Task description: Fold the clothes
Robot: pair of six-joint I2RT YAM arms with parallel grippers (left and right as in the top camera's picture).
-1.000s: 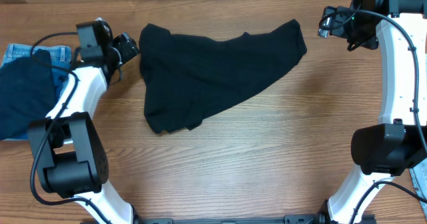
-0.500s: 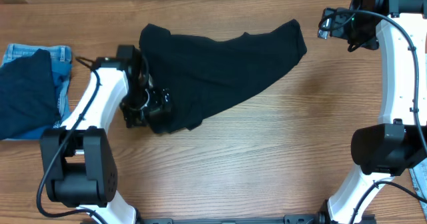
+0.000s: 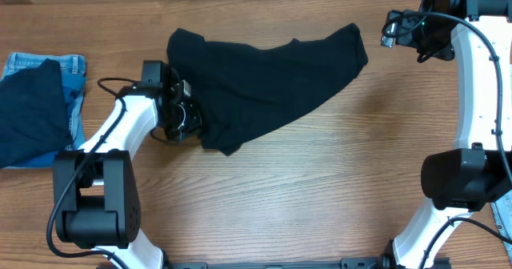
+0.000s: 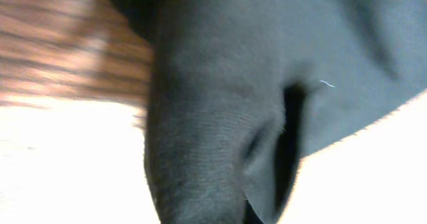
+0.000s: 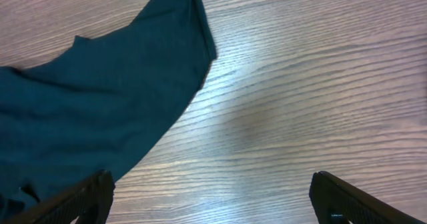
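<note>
Black fabric: we count one black shirt [image 3: 272, 77] spread on the wooden table [image 3: 320, 181], with one denim piece [image 3: 76, 65] and one navy piece [image 3: 32, 109] on it at the left edge. Our left gripper [image 3: 190, 118] meets the shirt's lower-left hem; it grips the fabric. Our right gripper [image 5: 213, 201] hangs spread wide over wood.

Robotics lab: wooden table [image 3: 320, 189], left arm [image 3: 120, 131] and right arm [image 3: 472, 93] mounted
</note>
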